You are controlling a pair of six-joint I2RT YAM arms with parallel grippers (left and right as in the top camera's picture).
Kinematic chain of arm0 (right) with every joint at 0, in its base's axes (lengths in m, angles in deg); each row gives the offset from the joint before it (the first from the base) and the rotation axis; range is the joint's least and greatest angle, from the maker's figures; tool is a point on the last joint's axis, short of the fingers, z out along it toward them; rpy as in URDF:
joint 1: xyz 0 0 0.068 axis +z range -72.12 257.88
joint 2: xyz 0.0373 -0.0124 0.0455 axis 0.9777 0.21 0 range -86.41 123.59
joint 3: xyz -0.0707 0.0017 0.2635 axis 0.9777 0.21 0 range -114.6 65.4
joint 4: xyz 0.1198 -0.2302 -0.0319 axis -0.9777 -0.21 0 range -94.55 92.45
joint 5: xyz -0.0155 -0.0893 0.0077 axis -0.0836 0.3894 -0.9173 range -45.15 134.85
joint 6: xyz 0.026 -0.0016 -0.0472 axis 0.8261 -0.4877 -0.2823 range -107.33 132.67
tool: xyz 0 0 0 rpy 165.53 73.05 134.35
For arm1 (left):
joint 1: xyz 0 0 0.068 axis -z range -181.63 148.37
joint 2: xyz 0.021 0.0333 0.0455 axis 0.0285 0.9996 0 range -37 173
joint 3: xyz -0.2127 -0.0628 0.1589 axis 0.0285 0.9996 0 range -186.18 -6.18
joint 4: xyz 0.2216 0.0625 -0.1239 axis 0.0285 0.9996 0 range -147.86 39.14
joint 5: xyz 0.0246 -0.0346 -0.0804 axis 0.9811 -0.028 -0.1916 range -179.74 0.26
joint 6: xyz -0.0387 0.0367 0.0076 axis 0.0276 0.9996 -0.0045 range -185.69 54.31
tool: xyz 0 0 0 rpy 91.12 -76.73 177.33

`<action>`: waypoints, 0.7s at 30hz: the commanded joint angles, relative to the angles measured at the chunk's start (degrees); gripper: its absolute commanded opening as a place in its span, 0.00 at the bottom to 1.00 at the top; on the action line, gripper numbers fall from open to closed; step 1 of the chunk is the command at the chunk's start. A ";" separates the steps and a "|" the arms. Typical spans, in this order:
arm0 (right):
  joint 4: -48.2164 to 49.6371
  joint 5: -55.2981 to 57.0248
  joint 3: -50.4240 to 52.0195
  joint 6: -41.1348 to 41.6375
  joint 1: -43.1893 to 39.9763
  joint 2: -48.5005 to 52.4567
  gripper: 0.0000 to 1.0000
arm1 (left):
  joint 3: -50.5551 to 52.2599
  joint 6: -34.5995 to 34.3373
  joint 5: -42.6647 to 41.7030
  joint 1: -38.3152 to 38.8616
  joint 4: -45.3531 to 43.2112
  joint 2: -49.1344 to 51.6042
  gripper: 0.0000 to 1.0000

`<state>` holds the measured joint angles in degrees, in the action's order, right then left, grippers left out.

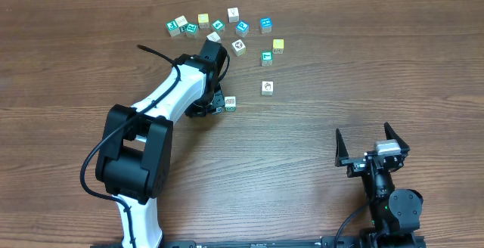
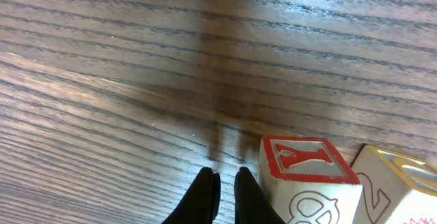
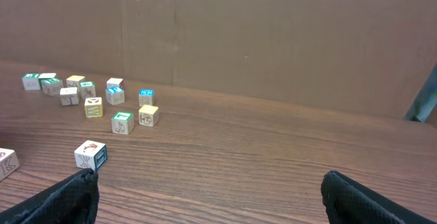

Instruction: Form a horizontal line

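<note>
Overhead: my left pincer (image 1: 216,104) is low on the table (image 1: 91,66), mostly hidden under its own wrist. The red-Y cube (image 1: 230,103) sits just to its right, but the letter isn't readable from up here. The other cubes (image 1: 227,29) are scattered beyond the pincer, further out. I can't make out a finished horizontal line anywhere. The closest thing is a three-cube cluster (image 1: 182,26) ahead-left of the pincer, roughly in a row, contact unclear. My right pincer (image 1: 366,131) is well apart from everything, jaws spread wide, empty. My read: parked to keep out of the left arm's way.

Left wrist: this fills in what overhead hides. The left pincer (image 2: 225,182) is clenched, fingertips (image 2: 208,183) together, gripping nothing. The red-Y cube is just right of the tips; touching or not, can't tell. A cream cube (image 2: 399,183) sits right of that one, and overhead doesn't separate the two. Clenched tips beside a cube look like a pusher setup, not a pick.

Right wrist: right pincer fingers (image 3: 65,197) are wide apart, nothing between them. A white cube with a teal side (image 3: 91,154) lies ahead-left, the scatter further ahead-left. It shows the side faces across the scatter. The left pincer isn't in it.
</note>
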<state>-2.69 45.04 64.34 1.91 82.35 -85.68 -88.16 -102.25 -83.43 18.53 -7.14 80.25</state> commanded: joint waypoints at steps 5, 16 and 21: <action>0.33 -0.31 0.61 -0.22 -0.37 -0.55 1.00 | 0.42 -1.16 1.29 0.02 -0.22 0.52 0.08; 0.33 -0.31 0.61 -0.22 -0.37 -0.55 1.00 | 0.39 -1.16 1.29 0.02 -0.22 0.52 0.08; 0.33 -0.31 0.61 -0.22 -0.37 -0.55 1.00 | 0.42 -1.16 1.31 0.02 -0.22 0.52 0.08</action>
<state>-2.69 45.06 64.34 1.91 82.35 -85.68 -88.16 -102.25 -83.43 18.53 -7.14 80.25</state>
